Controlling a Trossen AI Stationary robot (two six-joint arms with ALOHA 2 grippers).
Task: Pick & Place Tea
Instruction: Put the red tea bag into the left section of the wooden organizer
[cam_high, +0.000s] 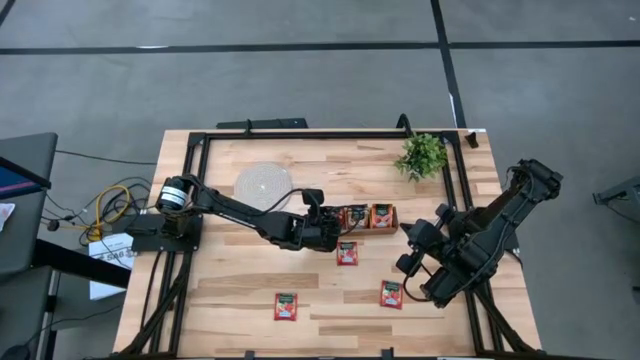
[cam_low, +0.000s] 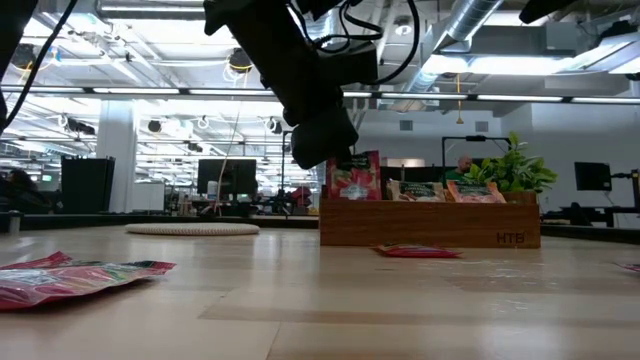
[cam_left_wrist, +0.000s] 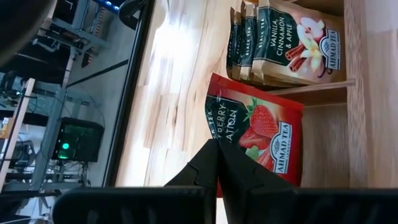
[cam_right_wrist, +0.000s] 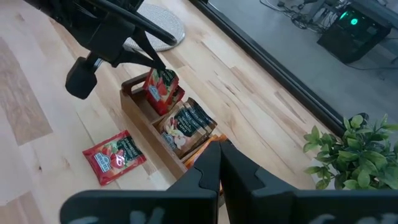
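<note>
Pale wooden worktop (cam_high: 230, 290): left gripper (cam_left_wrist: 217, 149), clamped on red strawberry tea sachet (cam_left_wrist: 264, 140), over brown wooden tray (cam_low: 430, 222); right gripper (cam_right_wrist: 219, 149) together, idle at right; three red sachets (cam_high: 286, 306) left.

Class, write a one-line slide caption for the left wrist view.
Left gripper, shut on a strawberry tea sachet, holds it over an end compartment of the wooden tray.

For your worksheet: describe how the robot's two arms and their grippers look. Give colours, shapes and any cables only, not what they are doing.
Both arms are black, built from chunky jointed links. The left arm has a round silver-capped joint near its base, where yellow and white cables trail off the table edge. The right arm is bulkier, with blocky housings. The left gripper and right gripper each end in two dark, tapering, wedge-shaped jaws. No markings are readable.
</note>
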